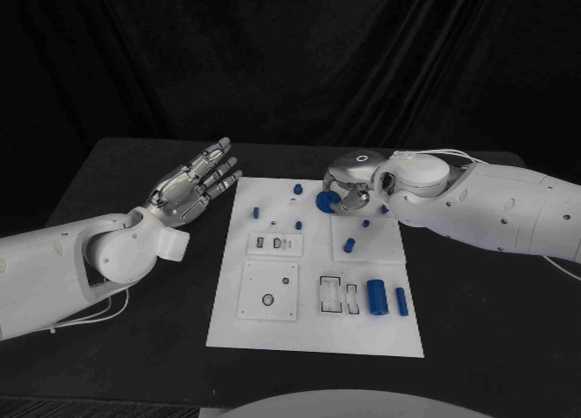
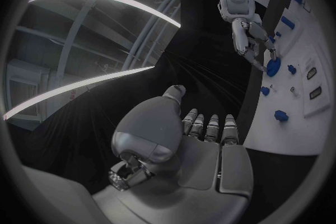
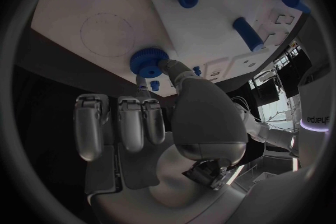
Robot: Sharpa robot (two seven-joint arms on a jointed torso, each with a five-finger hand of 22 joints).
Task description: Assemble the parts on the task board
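We open on the black counter and the white task board laid flat across its middle, and we judge the job to be early going. Two blue cylinders lie on their sides near the board's right edge, just beside the empty rectangular slots, and the round recess in the left plate looks unfilled. Several small blue pegs stand toward the far end; whether they are properly seated we cannot tell.

The left robot hand hovers off the board's far-left corner, fingers straight and spread, holding nothing.

Now the action: the right robot hand is down at the board's far end with fingertips closed on the blue gear. In the right wrist view the gear sits at the board's edge, a fingertip pressed against its rim, close to a faint drawn circle.

The gear itself is a small, round, deep-blue disc with a ribbed, toothed edge and a raised hub. We reckon it has yet to be seated, and most of the placing is left.
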